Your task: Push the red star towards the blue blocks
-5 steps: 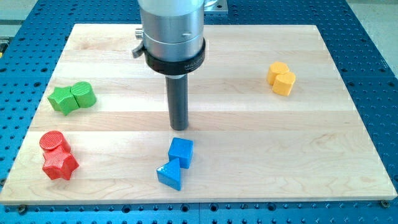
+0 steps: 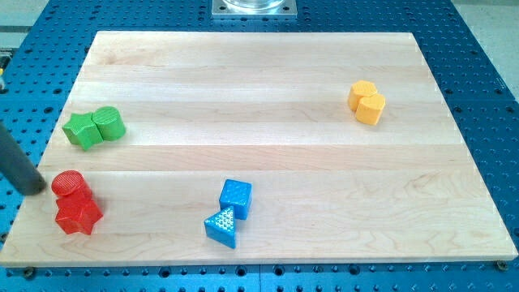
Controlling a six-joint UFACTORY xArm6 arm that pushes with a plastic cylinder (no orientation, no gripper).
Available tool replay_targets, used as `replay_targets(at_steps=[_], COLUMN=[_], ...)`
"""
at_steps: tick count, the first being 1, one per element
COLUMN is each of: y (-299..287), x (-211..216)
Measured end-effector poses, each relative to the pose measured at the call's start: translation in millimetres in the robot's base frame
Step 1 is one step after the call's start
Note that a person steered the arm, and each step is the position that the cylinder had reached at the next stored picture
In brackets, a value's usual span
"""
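Note:
The red star (image 2: 78, 215) lies near the board's lower left corner, touching a red cylinder (image 2: 70, 184) just above it. The blue cube (image 2: 236, 197) and the blue triangular block (image 2: 222, 226) sit together at the bottom centre, well to the right of the star. My tip (image 2: 35, 191) is at the board's left edge, just left of the red cylinder and up-left of the star. The rod slants up and out of the view's left side.
A green star (image 2: 80, 130) and a green cylinder (image 2: 108, 123) sit together at the left. Two yellow blocks (image 2: 366, 102) sit at the upper right. The wooden board (image 2: 268, 89) rests on a blue perforated table.
The rod has moved from above the blue cube at the board's centre to the far left edge beside the red cylinder. No block has moved.

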State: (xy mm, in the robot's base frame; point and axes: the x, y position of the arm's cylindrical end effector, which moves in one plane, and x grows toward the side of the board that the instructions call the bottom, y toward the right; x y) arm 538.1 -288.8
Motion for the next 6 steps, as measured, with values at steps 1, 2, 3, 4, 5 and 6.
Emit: replay_targets(at_steps=[1, 2, 3, 4, 5, 6], y=[46.0, 20.4, 52.0, 106.0, 164.9, 147.2], x=[14.1, 38.8, 48.5, 33.5, 27.0, 33.1])
